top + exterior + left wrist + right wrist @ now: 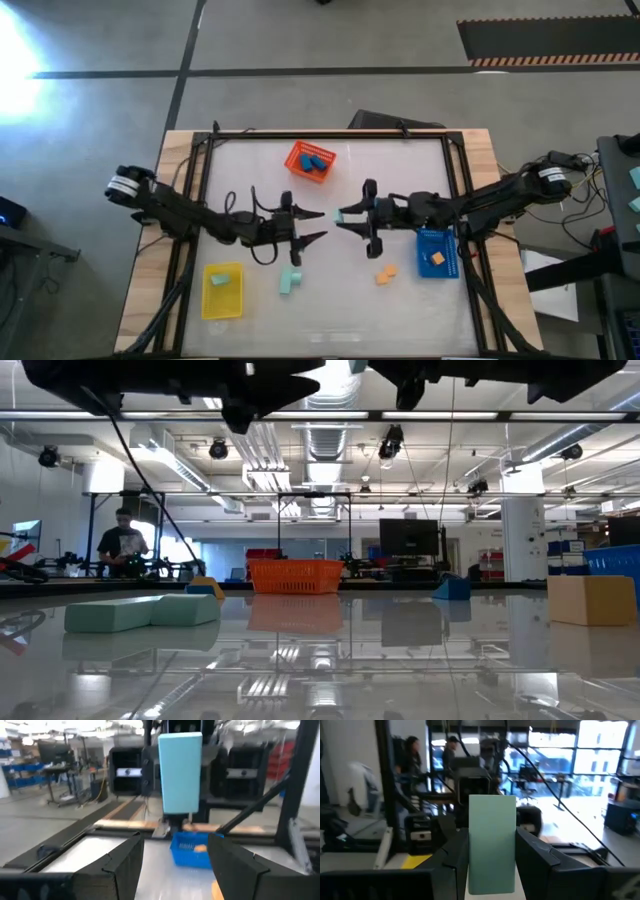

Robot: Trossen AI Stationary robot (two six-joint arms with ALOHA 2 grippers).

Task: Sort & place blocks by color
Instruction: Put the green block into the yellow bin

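Glossy bench (330, 310), workshop behind, a person (121, 545) at the far desks. Orange tray (309, 160) holds blue blocks (313, 161); blue tray (437, 253) an orange block (437, 258); yellow tray (223, 290) a mint block (220, 282). Right end effector (352, 222) grips a mint bar (492, 850) mid-bench; left end effector (313, 226) open, facing it.

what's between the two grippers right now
A mint green block, held by the right gripper, facing the open left gripper; bare table below. Seen in the high view.

Glossy table (330, 190) with orange tray (310, 161), yellow tray (223, 290), blue tray (437, 253), loose mint blocks (290, 281), orange blocks (386, 273).
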